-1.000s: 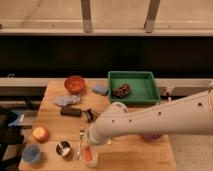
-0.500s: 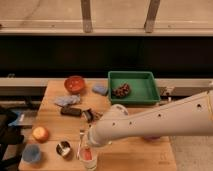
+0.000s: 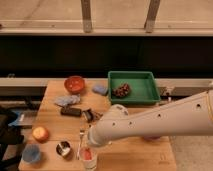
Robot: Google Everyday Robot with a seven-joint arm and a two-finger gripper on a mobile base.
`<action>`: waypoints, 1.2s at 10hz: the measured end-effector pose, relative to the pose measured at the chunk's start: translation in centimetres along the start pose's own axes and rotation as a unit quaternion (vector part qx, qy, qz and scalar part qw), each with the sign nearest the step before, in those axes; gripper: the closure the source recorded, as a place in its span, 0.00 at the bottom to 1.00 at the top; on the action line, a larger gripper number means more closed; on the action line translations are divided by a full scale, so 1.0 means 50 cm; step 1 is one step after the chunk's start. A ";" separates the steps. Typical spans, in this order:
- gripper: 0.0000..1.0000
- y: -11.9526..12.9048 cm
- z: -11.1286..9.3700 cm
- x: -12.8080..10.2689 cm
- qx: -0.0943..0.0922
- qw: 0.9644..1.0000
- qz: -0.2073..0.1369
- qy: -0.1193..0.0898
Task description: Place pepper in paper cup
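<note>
gripper (image 3: 88,148) sits right over the paper cup (image 3: 88,158) at the table's (image 3: 145,152) front edge, mostly lost behind the arm's (image 3: 150,120) end. pepper (image 3: 87,154) shows only as a red bit in the cup; rest hidden. cup's base cut off by the bottom edge. arm runs off the right edge. dark thing in the green tray (image 3: 134,86) too blurred to id.

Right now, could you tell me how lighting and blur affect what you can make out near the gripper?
Camera view: soft and blurry throughout; the gripper sits just above the small white paper cup, the red-orange pepper showing inside; even light on the wooden table, dark band behind.
</note>
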 end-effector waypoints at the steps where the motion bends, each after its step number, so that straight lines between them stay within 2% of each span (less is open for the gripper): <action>1: 0.20 0.000 0.000 -0.001 0.000 1.000 -0.001 0.000; 7: 0.20 0.001 -0.005 0.000 0.002 1.000 -0.003 -0.002; 10: 0.20 0.009 -0.017 -0.008 0.009 1.000 -0.009 -0.007; 12: 0.20 0.015 -0.019 -0.024 0.007 1.000 -0.016 -0.011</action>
